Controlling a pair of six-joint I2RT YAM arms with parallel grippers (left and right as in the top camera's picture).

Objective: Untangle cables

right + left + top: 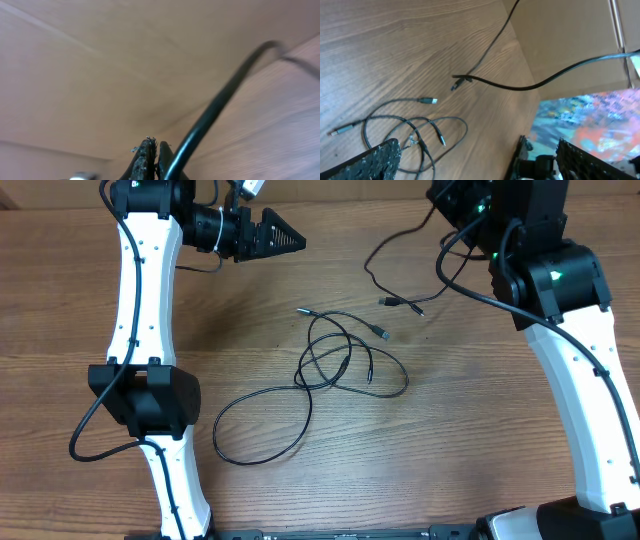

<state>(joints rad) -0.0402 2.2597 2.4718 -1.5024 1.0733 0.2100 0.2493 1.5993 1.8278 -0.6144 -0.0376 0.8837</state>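
Cables [340, 365] lie looped in a knot at the table's [250, 310] middle, with the left gripper [292, 238] spread and empty near the far edge. Right gripper [155, 146], by the far right corner, is pinched on one cable [220, 95] whose plugs lie apart from the knot. Best to lay that cable along the right edge, clear of the loops.

Wood-grain table with a plain backdrop

A brown wooden table [440, 470] fills the overhead view, its grain running sideways; a plain tan panel [570, 35] rises along its far edge; below that panel in the left wrist view shows a patch of orange, red and teal [590, 117], too blurred to identify.
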